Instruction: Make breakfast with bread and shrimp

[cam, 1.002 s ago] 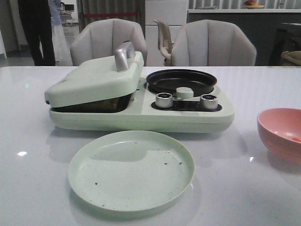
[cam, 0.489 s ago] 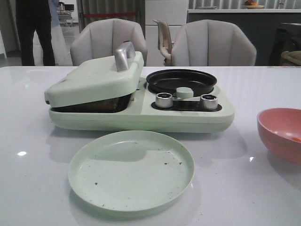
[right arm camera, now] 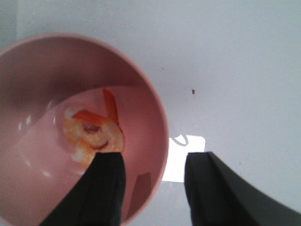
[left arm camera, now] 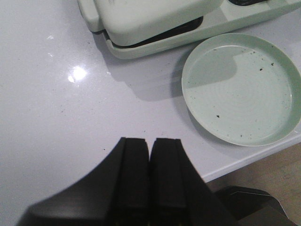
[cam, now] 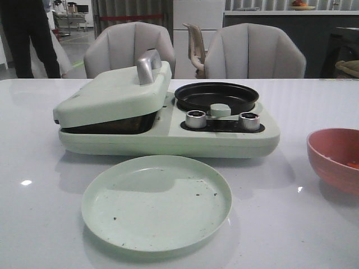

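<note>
The shrimp [right arm camera: 94,134] lies in the bottom of the pink bowl [right arm camera: 155,108], pale with orange bits. My right gripper [right arm camera: 155,160] is open above the bowl, one finger over its inside and the other outside past the rim. It holds nothing. The bowl also shows at the right edge of the front view [cam: 331,154]. The bread is not in view. My left gripper [left arm camera: 149,141] is shut and empty over bare table near the front edge, left of the green plate [left arm camera: 240,89]. Neither gripper shows in the front view.
A pale green breakfast maker [cam: 168,134] stands mid-table, its grill lid [cam: 112,95] lowered at a slant, with a black pan [cam: 216,95] on its right half. The empty crumb-speckled green plate [cam: 157,202] lies in front of it. Chairs stand behind the table.
A person in the background has walked to the left. Nothing on the table has visibly moved.
</note>
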